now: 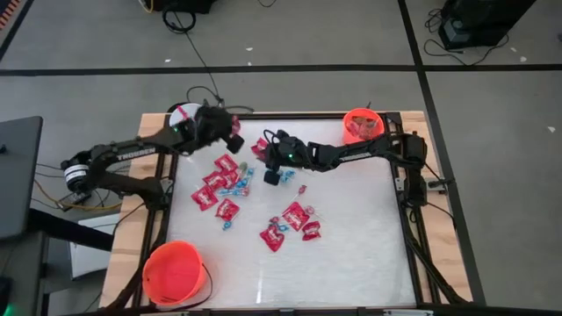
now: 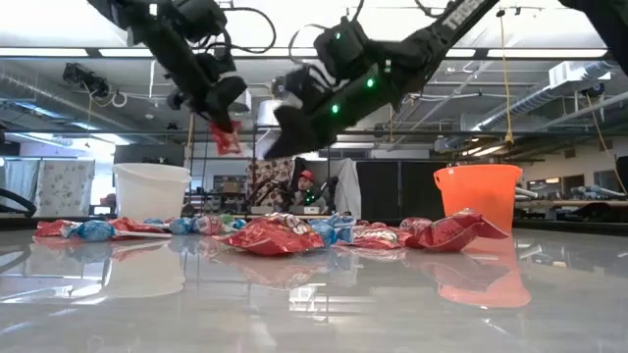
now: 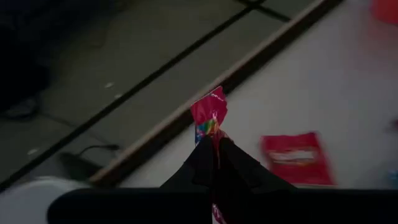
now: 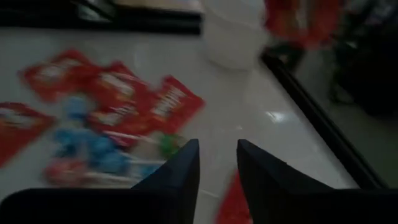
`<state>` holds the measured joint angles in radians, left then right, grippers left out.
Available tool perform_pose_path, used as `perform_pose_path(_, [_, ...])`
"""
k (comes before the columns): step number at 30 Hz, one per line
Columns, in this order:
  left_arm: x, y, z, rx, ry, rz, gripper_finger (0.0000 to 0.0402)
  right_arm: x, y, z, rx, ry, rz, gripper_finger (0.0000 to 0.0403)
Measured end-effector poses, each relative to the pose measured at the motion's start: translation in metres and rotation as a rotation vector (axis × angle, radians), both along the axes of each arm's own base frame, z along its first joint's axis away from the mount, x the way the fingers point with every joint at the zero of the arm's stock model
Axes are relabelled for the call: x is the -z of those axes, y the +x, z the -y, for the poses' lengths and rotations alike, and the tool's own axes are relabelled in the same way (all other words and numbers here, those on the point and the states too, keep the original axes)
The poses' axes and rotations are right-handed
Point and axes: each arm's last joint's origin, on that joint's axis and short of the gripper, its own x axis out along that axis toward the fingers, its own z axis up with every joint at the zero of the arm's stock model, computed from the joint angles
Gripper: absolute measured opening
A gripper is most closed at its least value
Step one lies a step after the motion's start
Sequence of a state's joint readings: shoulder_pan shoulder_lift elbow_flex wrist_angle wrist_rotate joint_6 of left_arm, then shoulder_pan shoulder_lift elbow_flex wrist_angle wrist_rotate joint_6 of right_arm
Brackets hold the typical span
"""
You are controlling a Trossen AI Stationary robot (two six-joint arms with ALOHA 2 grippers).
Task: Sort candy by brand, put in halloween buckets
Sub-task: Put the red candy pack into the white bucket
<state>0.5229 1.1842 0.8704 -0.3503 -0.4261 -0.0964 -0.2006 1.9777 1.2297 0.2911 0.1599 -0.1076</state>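
My left gripper is raised above the table's far left part, near the white bucket, and is shut on a red square packet. My right gripper hovers open over the far middle of the table, pointing toward the white bucket; a red packet shows below its fingers. Red packets, blue pieces and clear-wrapped sweets lie flat in a loose pile mid-table. A small orange bucket stands at the far right corner, and a larger orange bucket at the near left. My left gripper pinches the red packet by its lower edge between the two fingers. The rest of the packet sticks out past the fingertips. In the low view the packet hangs below the gripper, lifted clear of the table.
A second group of red packets lies toward the table's near middle. The table has a raised wooden rim. The near right part of the white tabletop is bare. Cables and the arm bases sit beyond both side edges.
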Motion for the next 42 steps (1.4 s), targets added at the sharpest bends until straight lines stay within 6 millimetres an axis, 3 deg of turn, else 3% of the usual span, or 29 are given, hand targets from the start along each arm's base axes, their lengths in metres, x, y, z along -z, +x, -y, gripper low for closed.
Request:
perform_pose_path(4, [-0.006, -0.021, -0.021, -0.101, -0.021, -0.097, 0.0017, 0.013, 0.0, 0.007, 0.069, 0.019, -0.031, 0.0136])
perform_pose_path(11, [0.001, -0.066, -0.053, -0.304, -0.143, -0.168, 0.002, 0.016, -0.003, 0.016, 0.055, 0.072, -0.041, 0.0148])
perform_pose_path(16, [0.002, -0.075, -0.059, -0.353, -0.148, -0.177, 0.0047, 0.016, -0.003, 0.016, 0.041, 0.086, -0.04, 0.0149])
perform_pose_path(21, [0.006, -0.082, -0.056, -0.417, -0.172, -0.251, 0.0104, 0.017, -0.005, 0.026, 0.004, 0.129, -0.033, 0.0159])
perform_pose_path(27, [0.003, -0.078, -0.054, -0.43, -0.159, -0.235, 0.0175, 0.028, -0.006, 0.04, 0.059, 0.231, -0.026, 0.0207])
perform_pose_path(32, [-0.011, -0.056, -0.041, -0.256, -0.122, -0.119, 0.0196, 0.047, 0.002, 0.054, 0.18, 0.391, -0.108, 0.0241])
perform_pose_path(38, [-0.023, -0.027, -0.016, -0.07, -0.08, -0.044, 0.0198, 0.032, 0.024, 0.06, 0.23, 0.386, -0.23, 0.0242])
perform_pose_path(42, [-0.024, -0.018, -0.005, -0.023, -0.078, -0.04, 0.0198, 0.024, 0.032, 0.064, 0.223, 0.416, -0.372, 0.0237])
